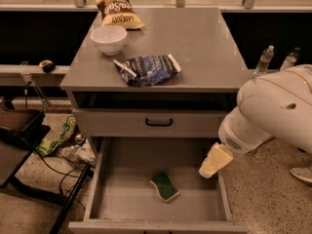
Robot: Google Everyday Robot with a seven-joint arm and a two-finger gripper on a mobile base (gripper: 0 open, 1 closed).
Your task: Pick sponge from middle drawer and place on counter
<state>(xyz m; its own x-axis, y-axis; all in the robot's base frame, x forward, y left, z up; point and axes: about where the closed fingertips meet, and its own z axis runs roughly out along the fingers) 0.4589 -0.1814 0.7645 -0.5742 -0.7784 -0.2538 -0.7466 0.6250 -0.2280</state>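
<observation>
The sponge, dark green over yellow, lies flat on the bare floor of the open middle drawer, a little right of centre. My gripper, a cream-coloured end below the large white arm, hangs over the drawer's right wall, right of the sponge and above it, apart from it. The counter is the grey cabinet top above.
On the counter stand a white bowl, a blue foil snack bag and a yellow chip bag. A closed drawer front with a black handle sits above the open drawer. Two water bottles stand at right. Floor clutter lies at left.
</observation>
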